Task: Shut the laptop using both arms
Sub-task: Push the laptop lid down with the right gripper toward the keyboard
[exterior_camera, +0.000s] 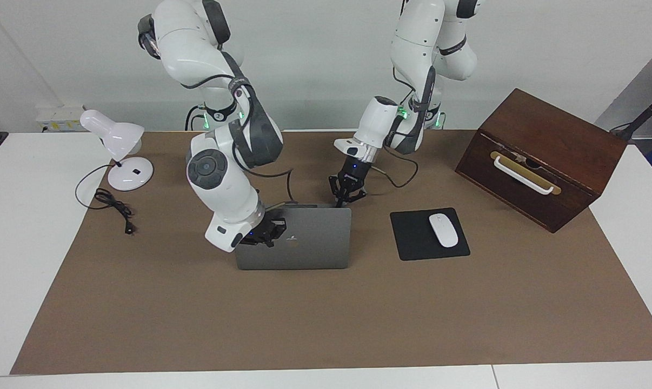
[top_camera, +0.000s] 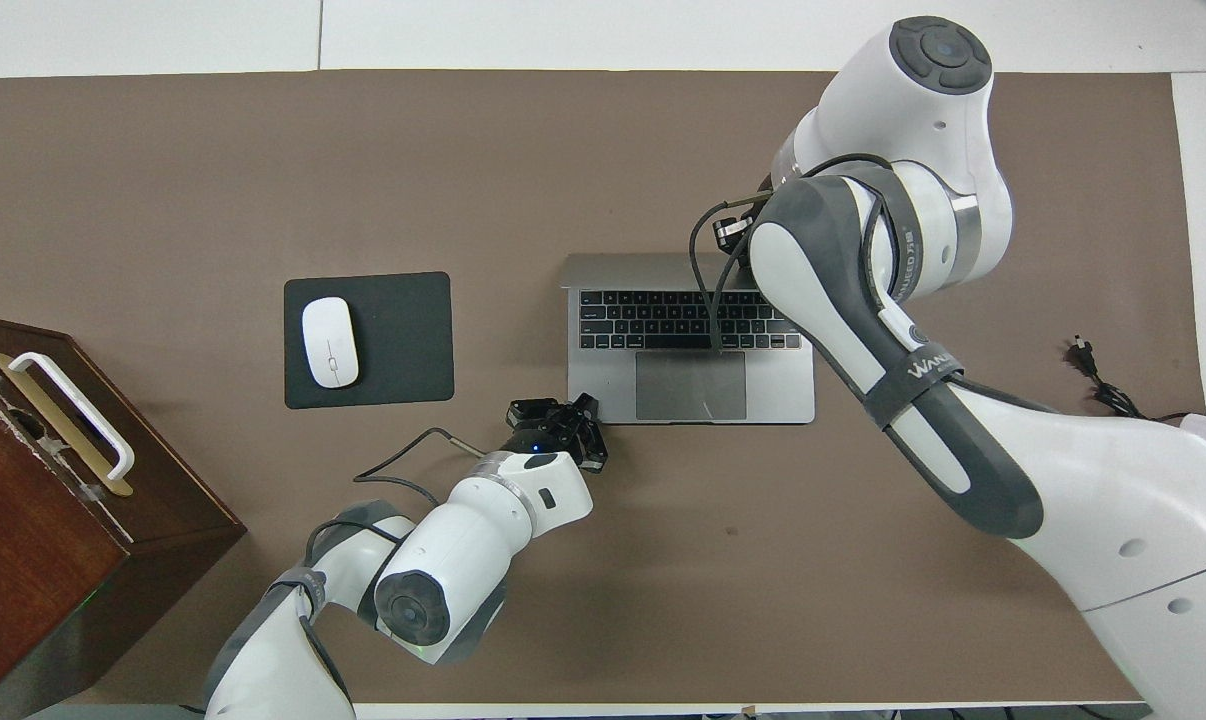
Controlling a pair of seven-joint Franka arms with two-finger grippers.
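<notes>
Laptop (exterior_camera: pixel 304 237) mid-mat beside mouse pad (exterior_camera: pixel 428 233); lid tilted partway, not down. Right gripper (exterior_camera: pixel 269 233) fingers closed, against lid back. Left gripper (exterior_camera: pixel 343 201) fingers closed, at base corner. Remaining: lower lid flat.

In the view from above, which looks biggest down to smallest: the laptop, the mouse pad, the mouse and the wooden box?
1. Wooden box, though the picture's edge cuts it off.
2. Laptop, partly hidden by an arm.
3. Mouse pad.
4. Mouse, lying on the pad.

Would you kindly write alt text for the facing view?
The right end effector presses the half-closed laptop lid, while the left end effector rests shut at the base's corner. A mouse lies on its pad beside it.
</notes>
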